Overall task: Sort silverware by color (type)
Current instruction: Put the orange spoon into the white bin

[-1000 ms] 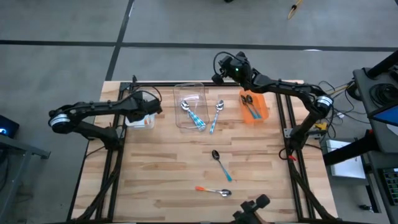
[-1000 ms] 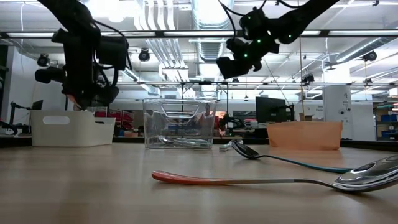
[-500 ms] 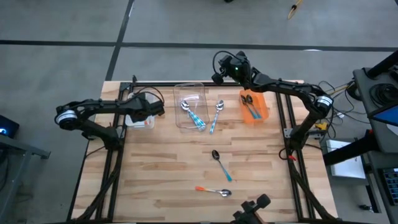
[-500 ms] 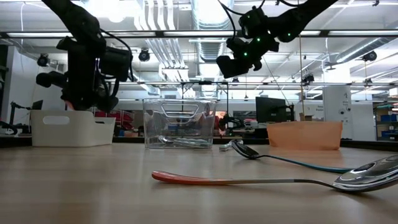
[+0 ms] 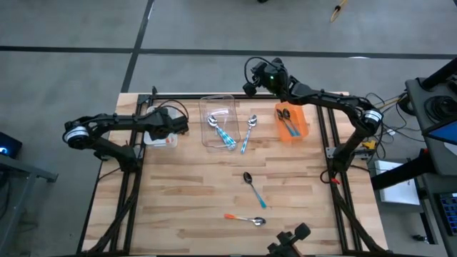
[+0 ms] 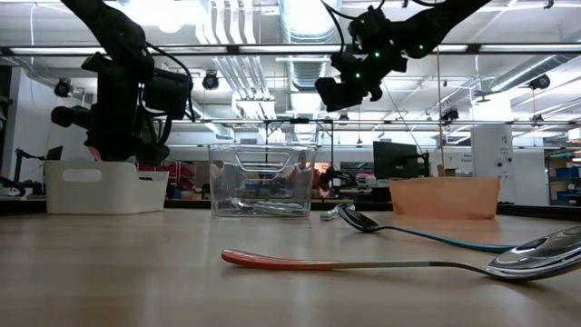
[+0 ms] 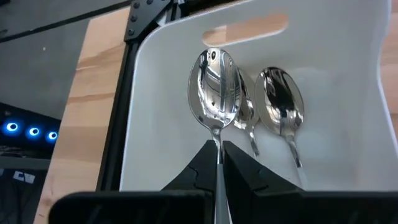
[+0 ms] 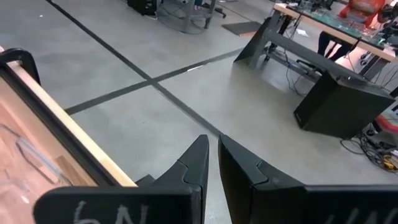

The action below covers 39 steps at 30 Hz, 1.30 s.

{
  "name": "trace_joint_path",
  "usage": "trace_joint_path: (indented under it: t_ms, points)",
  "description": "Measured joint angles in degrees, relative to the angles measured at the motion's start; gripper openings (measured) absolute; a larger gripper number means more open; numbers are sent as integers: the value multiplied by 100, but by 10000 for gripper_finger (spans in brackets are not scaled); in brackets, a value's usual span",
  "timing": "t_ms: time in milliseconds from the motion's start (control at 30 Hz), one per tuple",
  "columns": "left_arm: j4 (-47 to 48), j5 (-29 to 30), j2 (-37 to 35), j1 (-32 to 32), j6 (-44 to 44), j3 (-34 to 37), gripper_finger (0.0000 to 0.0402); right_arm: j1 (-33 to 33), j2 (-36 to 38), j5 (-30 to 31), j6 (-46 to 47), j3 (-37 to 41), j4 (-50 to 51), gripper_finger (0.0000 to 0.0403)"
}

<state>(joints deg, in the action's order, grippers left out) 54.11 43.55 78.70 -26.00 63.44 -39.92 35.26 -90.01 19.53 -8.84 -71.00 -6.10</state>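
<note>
My left gripper (image 7: 215,152) is over the white bin (image 5: 161,135) at the table's left, slanting down into it and shut on a silver spoon (image 7: 214,93). Two more silver spoons (image 7: 283,109) lie on the bin's floor. My right gripper (image 5: 250,87) hangs high over the far edge, shut, with nothing between its fingers (image 8: 212,155). Several spoons lie in the clear bin (image 5: 219,120), and others in the orange bin (image 5: 291,121). On the table lie a light-blue-handled spoon (image 5: 248,132), a teal-handled spoon (image 5: 253,189) and an orange-handled spoon (image 5: 246,218). My left gripper pinches the spoon's thin neck (image 7: 216,138), just behind the bowl, between its two fingertips. The fingers slant down and lie along the spoon, whose bowl sticks out ahead of them over the bin's floor. Whether the bowl touches the floor or the spoon beside it, I cannot tell.
The three bins stand in a row along the far side: white at left, clear in the middle, orange at right. Black frame rails run along the table's edges. The middle and near part of the wooden top hold only the loose spoons.
My left gripper has rolled and tipped a little over the white bin, still shut on the spoon. My right gripper has kept still.
</note>
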Motion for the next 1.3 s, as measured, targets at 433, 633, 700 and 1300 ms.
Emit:
trace_joint_path:
  t_ms: [433, 633, 700, 1300]
  points:
    - [-1, -472, -645, -80, -471, -37, 0, -10, 54, -4, -133, -867, 1862, 27]
    - [-2, -1298, -1345, -324, -1034, -37, 0, 59, 61, -55, -444, -1232, 2890, 27]
    - [9, -1411, -1577, -433, -1153, -39, 0, 96, 71, -57, -491, -1341, 3237, 27]
    - [96, -1277, -936, -1027, -792, -15, 0, 252, 98, -945, -641, -1327, 3731, 27]
